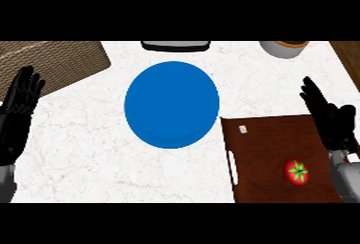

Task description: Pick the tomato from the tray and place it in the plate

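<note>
A red tomato (297,172) with a green stem lies on the dark brown tray (267,143) at the lower right. The blue plate (172,104) sits on the white counter, up and to the left of the tray, with nothing on it. My right hand (332,121) hovers over the tray's right edge, fingers straight and open, just above and right of the tomato and apart from it. At the left edge my left hand (21,102) rests open, fingers up.
A woven mat (53,59) covers the top left corner. A light grey object with a dark rim (175,45) stands behind the plate. A grey bowl-like vessel (284,48) stands at the top right. A white handle (233,167) runs along the tray's left edge.
</note>
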### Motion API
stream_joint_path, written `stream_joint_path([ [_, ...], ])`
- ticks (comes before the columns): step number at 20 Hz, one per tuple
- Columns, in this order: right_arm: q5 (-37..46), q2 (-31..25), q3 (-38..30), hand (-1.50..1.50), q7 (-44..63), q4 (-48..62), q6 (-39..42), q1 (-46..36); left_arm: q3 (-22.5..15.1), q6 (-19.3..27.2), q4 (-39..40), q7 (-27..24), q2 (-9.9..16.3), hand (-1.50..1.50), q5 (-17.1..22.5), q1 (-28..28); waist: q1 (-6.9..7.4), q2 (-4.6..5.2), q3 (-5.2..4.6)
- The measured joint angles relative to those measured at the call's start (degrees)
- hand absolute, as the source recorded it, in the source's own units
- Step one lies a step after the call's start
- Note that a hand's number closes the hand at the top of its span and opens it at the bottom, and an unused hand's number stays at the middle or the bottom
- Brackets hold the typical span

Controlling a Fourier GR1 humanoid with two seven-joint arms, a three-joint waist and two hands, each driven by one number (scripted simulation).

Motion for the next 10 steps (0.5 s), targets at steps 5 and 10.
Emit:
stream_joint_path([
  [5, 1.5, 5.6, 6.0, 1.50, -3.6, -4.3, 2.3, -3.7, -0.7, -0.7, -0.3, 2.6, -0.3, 0.00, -0.5, -2.6, 0.05, 0.42, 0.89],
  [10, 18.7, 0.4, 14.8, 1.50, -1.5, -3.6, -2.0, -5.0, -2.8, -1.4, -0.5, 5.7, -0.5, 0.00, -0.7, -4.7, -0.62, 0.33, 0.54],
])
